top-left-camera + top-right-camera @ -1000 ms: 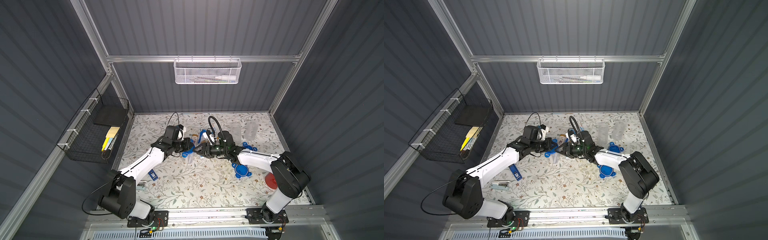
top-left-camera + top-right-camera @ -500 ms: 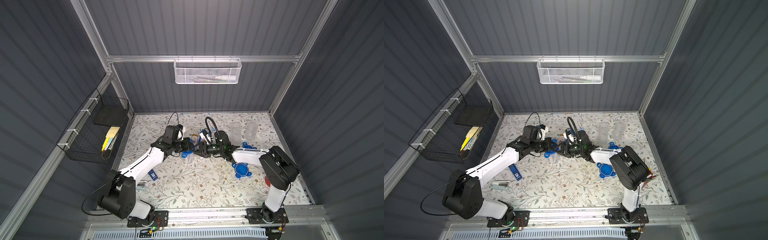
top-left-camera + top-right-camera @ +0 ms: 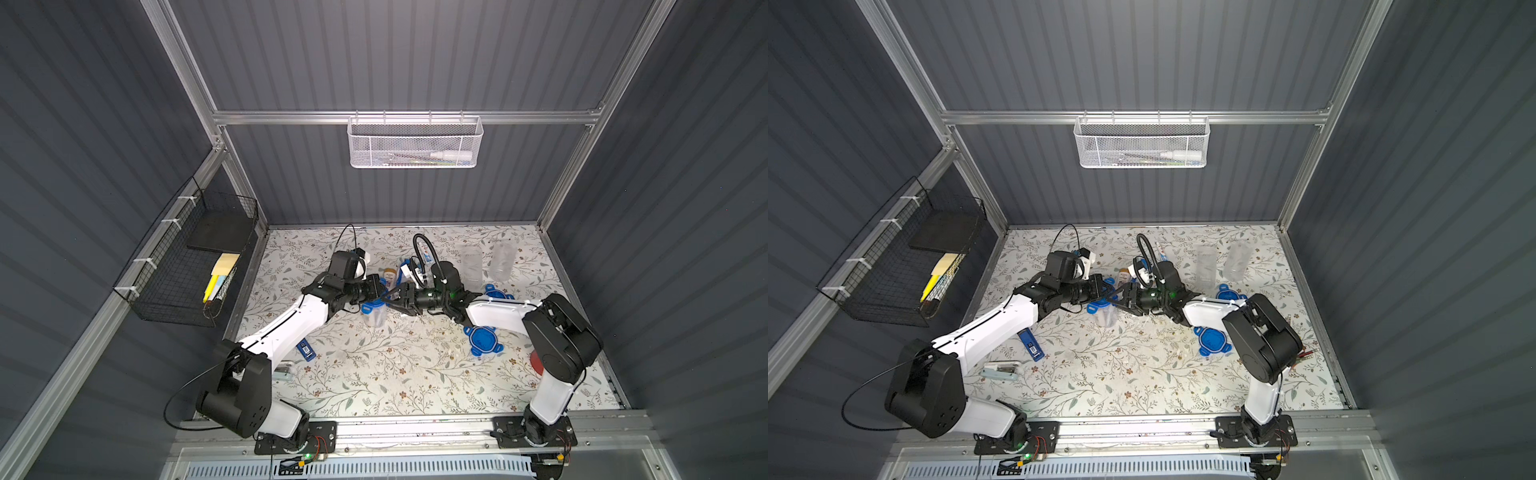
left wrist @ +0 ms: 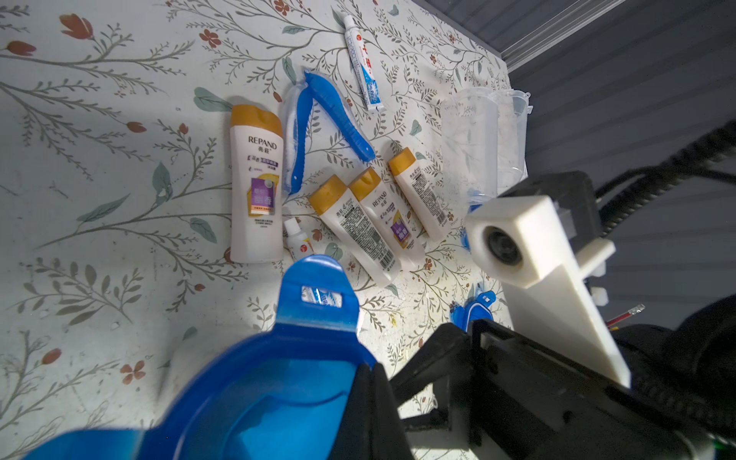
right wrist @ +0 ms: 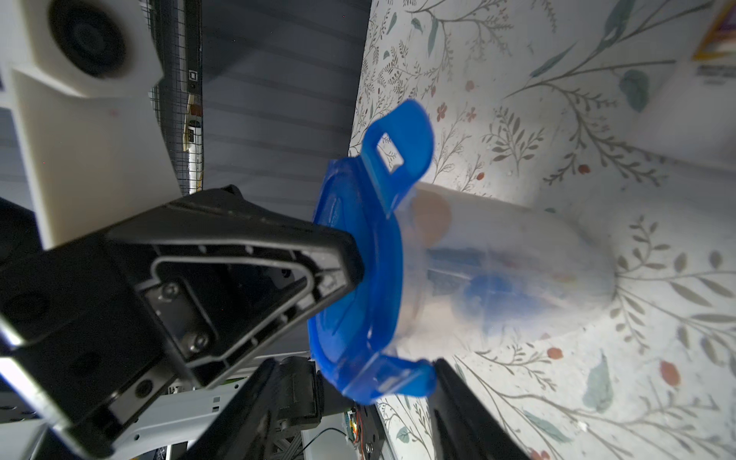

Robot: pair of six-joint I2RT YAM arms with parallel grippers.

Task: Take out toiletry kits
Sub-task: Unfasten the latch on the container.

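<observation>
My left gripper [image 3: 376, 291] is closed, its tip against the blue lid [image 5: 358, 278] of the jar [image 5: 498, 271] standing between my two grippers, though I cannot tell whether it pinches the rim; my right gripper [image 3: 390, 302] is partly open astride one lid clip [image 5: 382, 382], holding nothing. The kit [image 5: 490, 286] I want sits inside that jar, lid on. If I pry the clip unevenly, I judge the light jar could tip and knock into the bottles [image 4: 370, 223] lying just beyond my left gripper.
</observation>
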